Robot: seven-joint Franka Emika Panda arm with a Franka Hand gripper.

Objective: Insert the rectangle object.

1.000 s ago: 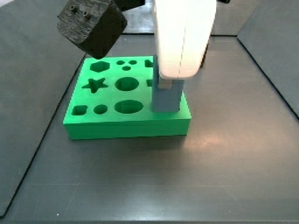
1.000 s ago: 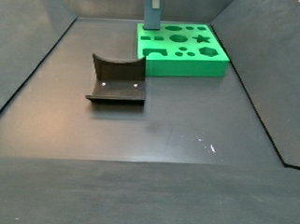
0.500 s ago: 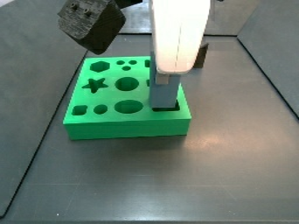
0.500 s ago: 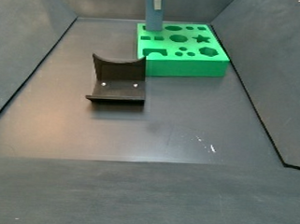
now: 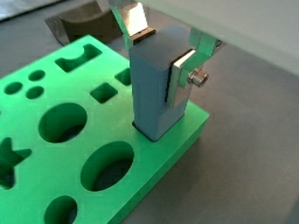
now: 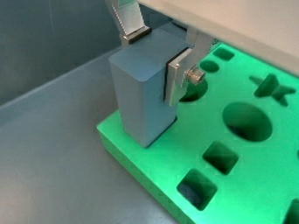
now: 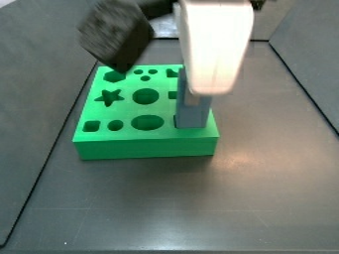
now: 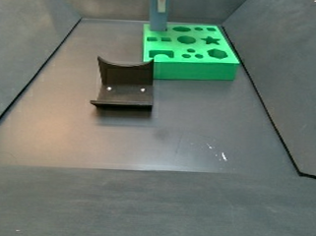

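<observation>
The rectangle object [image 7: 195, 111], a slim grey-blue block, stands upright with its lower end in a corner hole of the flat green board [image 7: 133, 147]. It shows in both wrist views [image 5: 155, 96] [image 6: 142, 96] and, small, in a side view [image 8: 159, 10]. My gripper [image 5: 160, 66] comes straight down over the block. One silver finger [image 5: 184, 72] lies flat against the block's side. The other finger [image 5: 135, 19] is at the far side, with its lower part hidden by the block. The gripper is shut on the block.
The green board [image 8: 192, 53] has several other shaped holes, among them a star [image 7: 109, 96] and round ones. The dark fixture [image 8: 123, 84] stands on the floor in front of the board. Dark walls close in the floor at the back and sides.
The gripper with the block has shifted slightly sideways and down; the block stays in the board's corner hole.
</observation>
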